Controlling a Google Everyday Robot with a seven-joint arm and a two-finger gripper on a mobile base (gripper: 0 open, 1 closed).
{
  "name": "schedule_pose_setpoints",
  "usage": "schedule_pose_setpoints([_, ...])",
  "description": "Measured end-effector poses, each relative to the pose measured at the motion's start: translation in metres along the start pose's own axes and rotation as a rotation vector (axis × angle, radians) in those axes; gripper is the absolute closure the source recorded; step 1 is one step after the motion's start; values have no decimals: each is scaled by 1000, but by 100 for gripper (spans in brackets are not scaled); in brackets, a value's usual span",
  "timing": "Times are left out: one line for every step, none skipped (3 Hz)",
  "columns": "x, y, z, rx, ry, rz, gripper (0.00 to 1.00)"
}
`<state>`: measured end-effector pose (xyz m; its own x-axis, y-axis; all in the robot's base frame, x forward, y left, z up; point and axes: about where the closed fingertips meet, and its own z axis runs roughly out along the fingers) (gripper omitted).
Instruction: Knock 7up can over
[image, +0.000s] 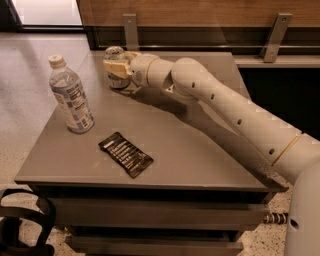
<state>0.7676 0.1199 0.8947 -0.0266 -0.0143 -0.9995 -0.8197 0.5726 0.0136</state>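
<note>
One camera only, looking down from high above the table's (200, 155) near side and facing the far wall (200, 12). It is sitting close, so the tabletop is filling most of the frame. The arm (240, 115) is entering from the near right, and the gripper (116, 67) is sitting at the far left corner.

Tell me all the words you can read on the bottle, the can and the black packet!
Bottle: its label has print, but it is too blurred to read.
Black packet: pale rows of print, too small to read.
7up can: no letters show; the gripper is right against it at the far left of the table and covers its side.
Nothing here can be read.
</note>
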Motion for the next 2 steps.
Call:
schedule_pose_setpoints([-17, -4, -13, -24, 46, -32, 100])
schedule_pose_setpoints([-39, -14, -35, -16, 108, -68, 100])
